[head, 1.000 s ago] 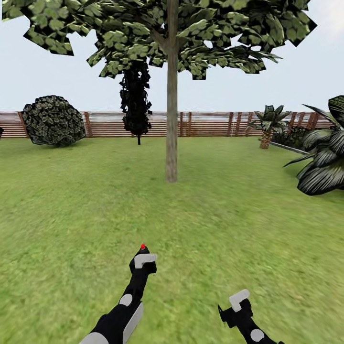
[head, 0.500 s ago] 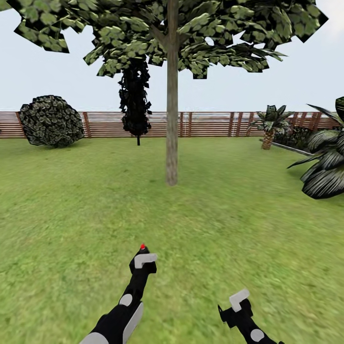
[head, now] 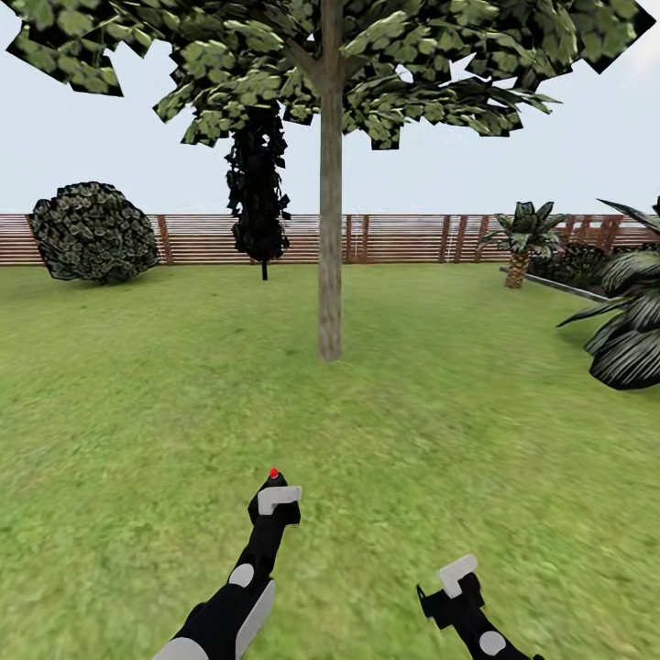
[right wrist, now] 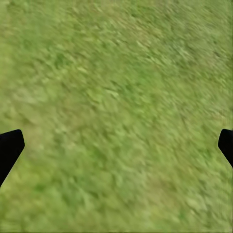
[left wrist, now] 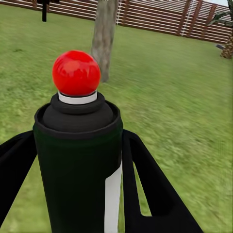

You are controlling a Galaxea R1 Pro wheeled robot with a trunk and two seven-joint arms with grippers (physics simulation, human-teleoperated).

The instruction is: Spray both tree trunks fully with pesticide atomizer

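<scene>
The left gripper (head: 274, 495) is closed around the pesticide atomizer (left wrist: 77, 160), its two black fingers (left wrist: 145, 189) pressed against the dark green bottle on either side, so the can stands upright with its red spray button (left wrist: 76, 73) on top and clear of the fingers. That hold probably keeps the nozzle level and aimed forward, since in the left wrist view the tree trunk (left wrist: 104, 36) stands directly beyond the button, at about twelve o'clock from the can. In the head view the same tree trunk (head: 329, 229) rises from the lawn (head: 477, 440) at twelve o'clock, well apart from the robot, too far off for spraying to be likely to reach it. The bark looks bare, with no white specks of pesticide on it. The right gripper (head: 456, 587) hangs low at about five o'clock, spread wide and empty, its fingertips (right wrist: 10, 145) at the edges of the right wrist view over plain grass; it seems parked out of the way. A pale vertical strip (left wrist: 112, 199) runs down the bottle, but no writing or brand can be read on it. A slatted wooden fence (head: 403, 238) closes the garden behind the tree.
</scene>
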